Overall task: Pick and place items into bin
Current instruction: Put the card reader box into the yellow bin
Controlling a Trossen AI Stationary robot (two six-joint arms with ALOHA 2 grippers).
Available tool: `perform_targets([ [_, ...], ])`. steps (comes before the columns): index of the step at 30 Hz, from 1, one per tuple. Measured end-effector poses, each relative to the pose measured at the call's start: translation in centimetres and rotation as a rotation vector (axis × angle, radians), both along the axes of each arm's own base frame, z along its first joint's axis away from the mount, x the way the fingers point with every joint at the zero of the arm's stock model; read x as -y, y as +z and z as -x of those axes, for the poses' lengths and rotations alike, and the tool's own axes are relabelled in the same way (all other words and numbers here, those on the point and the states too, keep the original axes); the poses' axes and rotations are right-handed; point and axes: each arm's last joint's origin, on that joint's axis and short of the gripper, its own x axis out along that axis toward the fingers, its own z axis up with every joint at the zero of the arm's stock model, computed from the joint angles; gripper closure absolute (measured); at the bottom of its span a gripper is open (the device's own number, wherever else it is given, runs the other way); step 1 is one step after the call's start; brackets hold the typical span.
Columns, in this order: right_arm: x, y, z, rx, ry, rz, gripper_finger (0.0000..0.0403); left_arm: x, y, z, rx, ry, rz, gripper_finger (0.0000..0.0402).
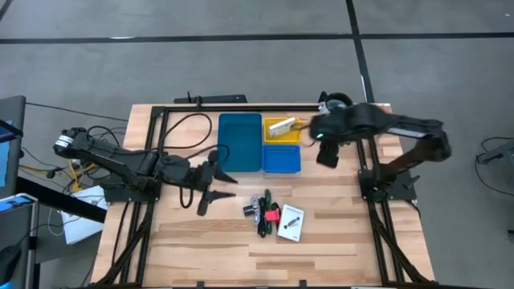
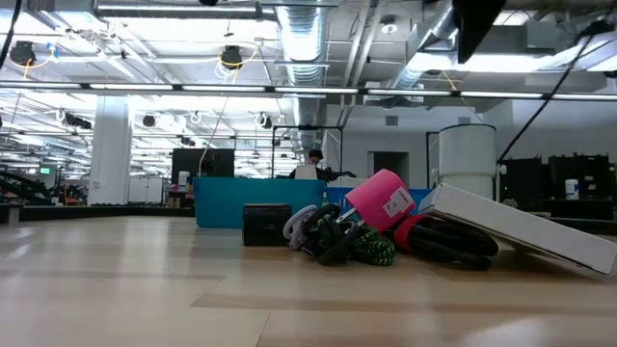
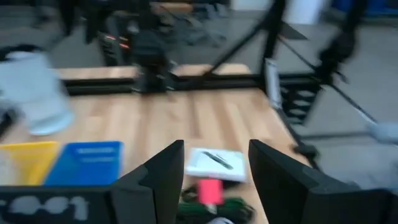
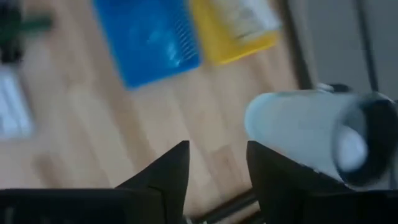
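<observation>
Inside yellow tray [image 1: 283,135]: white bar [image 1: 280,126]; both pincers [image 1: 211,183] [image 1: 324,152] released, empty.

Teal-blue tray [image 1: 240,141], yellow tray [image 1: 282,136], bright blue tray [image 1: 282,159]

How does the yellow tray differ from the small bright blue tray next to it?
The yellow tray holds a white bar; the small bright blue tray looks empty. The yellow tray lies toward the table's far edge, and the bright blue tray lies nearer the pile of items. Both are small, shallow, and touch the long teal-blue tray.
</observation>
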Motion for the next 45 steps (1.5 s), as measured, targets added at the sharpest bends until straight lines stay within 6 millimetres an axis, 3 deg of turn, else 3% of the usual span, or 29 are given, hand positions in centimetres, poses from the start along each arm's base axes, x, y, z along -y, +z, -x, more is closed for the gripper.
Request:
perform_targets([
  [5,0.1,2.5,3.4,0.203,-0.19,0.055,0.0275,-1.2,0.1,-0.8,0.043,0.187,0.018,0.0233],
  [12,-0.5,3.7,6.1,0.292,-0.208,0.064,0.0286,-3.3,-1.0,-2.2,-0.009,0.238,0.097,0.0225],
  [18,-2.0,3.8,6.2,0.288,-0.088,0.036,0.0276,-4.6,-2.4,-3.5,-0.066,0.267,0.157,0.0187],
  [25,-5.0,3.7,4.6,0.366,0.083,0.022,0.0266,-4.9,-4.2,-4.6,-0.154,0.275,0.263,0.0147],
  [29,-6.7,1.7,3.8,0.382,0.153,0.042,0.0264,-4.8,-4.6,-5.1,-0.165,0.278,0.273,0.0137],
  [35,-8.4,-3.2,3.6,0.354,0.155,0.031,0.0273,-4.9,-4.5,-5.6,-0.139,0.197,0.339,0.0133],
  [39,-9.3,-6.2,3.7,0.356,0.144,0.021,0.0279,-5.7,-4.4,-5.7,-0.146,0.149,0.457,0.0133],
  [45,-10.4,-8.8,3.7,0.364,0.11,-0.003,0.028,-7.6,-4.3,-5.7,-0.159,0.179,0.593,0.0133],
])
